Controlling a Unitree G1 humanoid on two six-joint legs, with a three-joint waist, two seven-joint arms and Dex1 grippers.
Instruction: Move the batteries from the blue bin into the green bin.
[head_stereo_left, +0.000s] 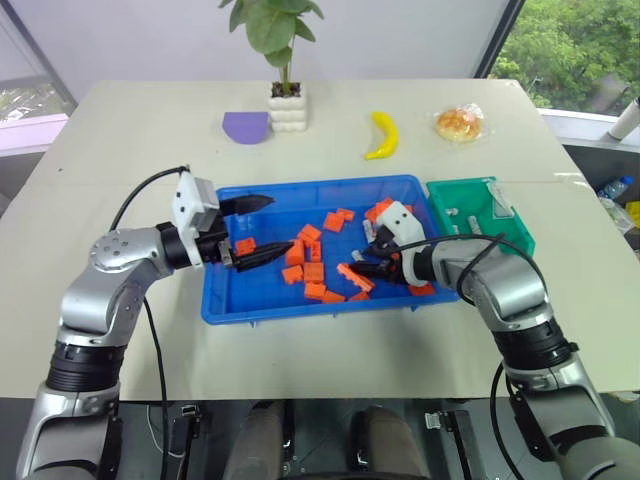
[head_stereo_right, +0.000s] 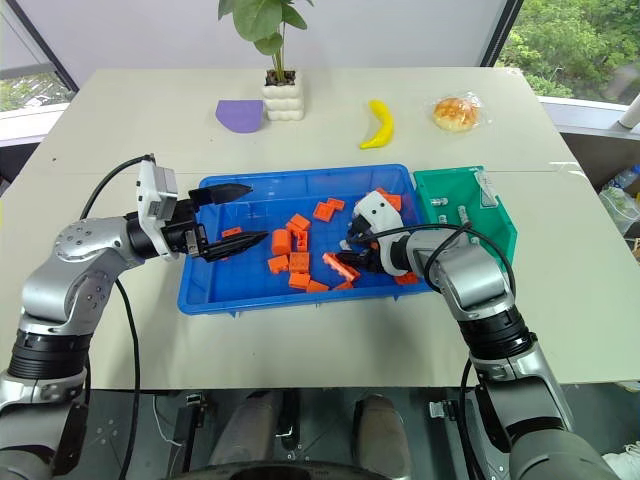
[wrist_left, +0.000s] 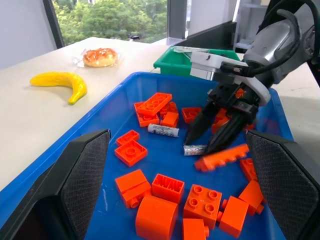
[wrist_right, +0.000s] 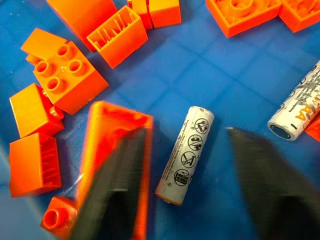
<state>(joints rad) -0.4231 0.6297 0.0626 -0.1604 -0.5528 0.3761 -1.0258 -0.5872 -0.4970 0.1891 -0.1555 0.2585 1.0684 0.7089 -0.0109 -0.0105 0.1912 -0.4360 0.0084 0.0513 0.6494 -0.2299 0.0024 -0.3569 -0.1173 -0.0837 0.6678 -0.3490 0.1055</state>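
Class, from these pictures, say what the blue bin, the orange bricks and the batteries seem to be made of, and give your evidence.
Blue bin: probably moulded plastic, glossy; uniform colour, rolled rim, sheen on its floor.
Orange bricks: likely hard plastic, smooth; crisp studs, hollow ribbed undersides.
Batteries: apparently a metal can in a printed silvery wrapper; warning symbols show, and a second one has a metallic end cap.

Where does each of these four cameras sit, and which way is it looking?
Left eye: on the head, looking down over both arms at the blue bin and green bin.
Right eye: beside it, nearly the same scene.
Left wrist: on the left arm, looking across the bin at the right gripper; its own fingers frame the view.
Right wrist: looks down between its own fingers at a battery.
Both wrist views share that battery.
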